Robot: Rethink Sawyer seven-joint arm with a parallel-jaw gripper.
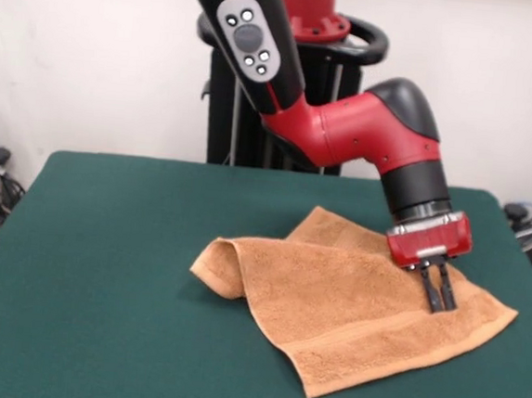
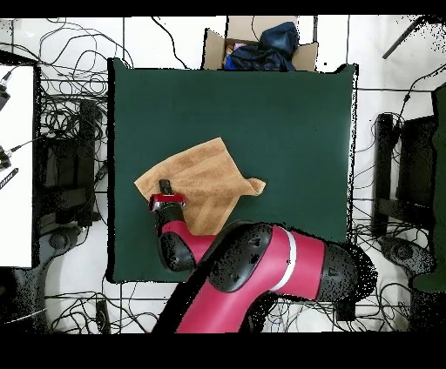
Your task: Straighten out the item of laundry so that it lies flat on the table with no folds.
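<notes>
A single orange-tan towel (image 1: 349, 313) lies on the green tabletop (image 1: 101, 268), toward the right half in the front view, one corner rolled over into a raised fold at its left end and a second layer peeking out behind it. One red and black arm (image 1: 347, 122) leans down over the cloth, its gripper (image 1: 439, 290) planted on the towel near the right-hand corner; the two dark fingers (image 1: 427, 289) stand close together, almost parallel, with their tips pressed into the terry, though whether any cloth is pinched between them cannot be made out. One smoother woven band runs along the towel's near edge. From overhead, the arm's bulk covers the tabletop's lower edge and part of the towel beneath it. Around the table, tangled cables (image 2: 70, 122) litter the white floor, and one open cardboard box (image 2: 260, 45) holding dark blue fabric sits just beyond the tabletop's far edge. Dark equipment stands (image 2: 402, 174) flank both sides, partly cut off.
</notes>
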